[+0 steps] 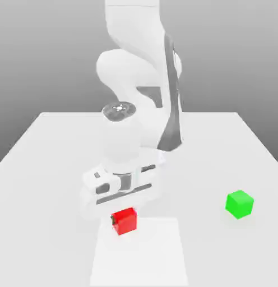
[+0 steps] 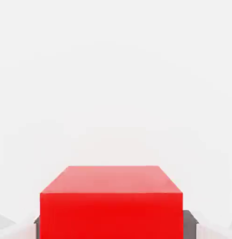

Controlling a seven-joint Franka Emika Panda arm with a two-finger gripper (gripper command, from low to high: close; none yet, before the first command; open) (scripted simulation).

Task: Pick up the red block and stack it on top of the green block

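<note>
Two blocks are seen on the white desk (image 1: 46, 146). The red block (image 1: 125, 221) is gripped between the fingers of the pincer (image 1: 124, 222), which is closed on it near the front of the desk, below the white arm (image 1: 135, 101). The green block (image 1: 240, 203) is set well apart, toward the exterior view's right.

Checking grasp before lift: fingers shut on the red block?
Shut on the red block: dark fingers press both its sides; it sits directly under the hand.
</note>
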